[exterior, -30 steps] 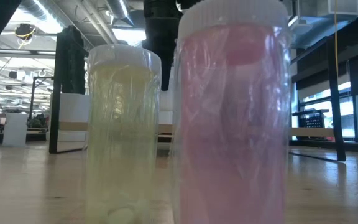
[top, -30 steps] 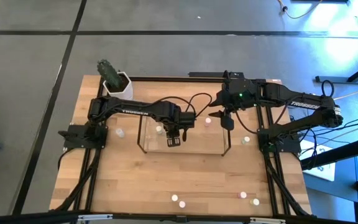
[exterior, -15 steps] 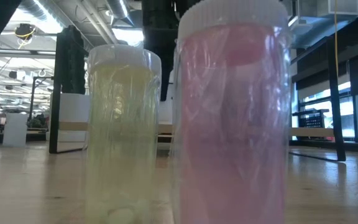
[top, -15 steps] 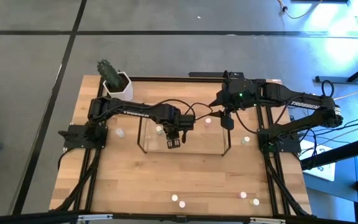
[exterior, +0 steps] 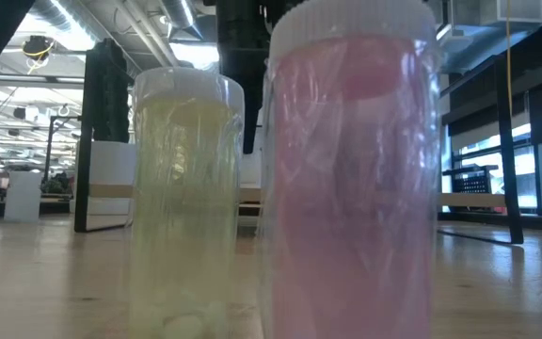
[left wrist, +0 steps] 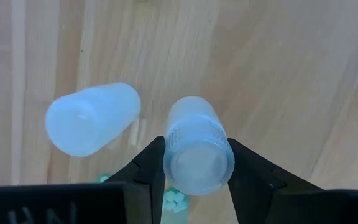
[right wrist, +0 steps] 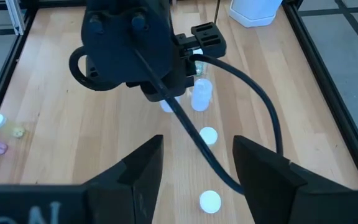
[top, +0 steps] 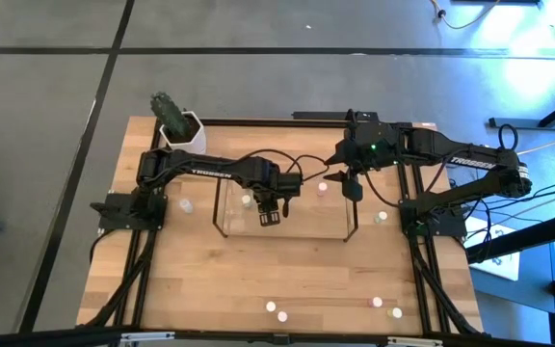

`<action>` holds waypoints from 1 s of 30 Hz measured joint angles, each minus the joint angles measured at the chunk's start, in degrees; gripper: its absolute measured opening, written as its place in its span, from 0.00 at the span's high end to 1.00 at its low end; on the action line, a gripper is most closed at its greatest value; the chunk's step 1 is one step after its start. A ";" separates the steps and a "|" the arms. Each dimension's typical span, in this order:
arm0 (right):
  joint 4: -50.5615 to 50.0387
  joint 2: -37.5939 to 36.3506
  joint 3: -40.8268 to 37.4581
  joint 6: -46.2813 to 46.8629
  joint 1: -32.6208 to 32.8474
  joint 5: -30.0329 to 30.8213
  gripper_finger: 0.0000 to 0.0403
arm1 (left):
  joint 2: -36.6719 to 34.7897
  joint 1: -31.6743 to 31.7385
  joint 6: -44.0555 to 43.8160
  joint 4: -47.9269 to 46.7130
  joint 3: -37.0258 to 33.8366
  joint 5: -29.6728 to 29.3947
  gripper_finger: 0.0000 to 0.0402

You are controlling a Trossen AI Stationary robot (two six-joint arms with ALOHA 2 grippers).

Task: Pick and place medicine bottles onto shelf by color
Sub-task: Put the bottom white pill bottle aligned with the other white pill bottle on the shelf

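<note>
Left gripper (left wrist: 197,163) clasps a pale bottle (left wrist: 196,149) over the clear shelf (top: 282,234) near the table's far edge; right gripper (right wrist: 197,163) hangs nearby, fingers spread.

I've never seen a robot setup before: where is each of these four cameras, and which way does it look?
High: overhead, straight down; table, shelf, both arms.
Low: table height, level; yellow bottle, pink bottle.
Left wrist: down past left gripper, shut on whitish bottle.
Right wrist: past open right gripper toward left arm.
Shared: same wooden table.
</note>
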 joint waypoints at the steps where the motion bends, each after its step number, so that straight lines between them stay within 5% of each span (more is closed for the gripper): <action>1: 0.00 0.00 -0.02 -0.02 0.00 0.00 0.52 | 0.00 0.00 0.04 0.00 0.00 0.04 0.70; 30: -0.02 0.00 0.00 0.00 0.00 0.00 0.52 | -0.15 0.22 0.06 3.15 -2.43 1.67 0.70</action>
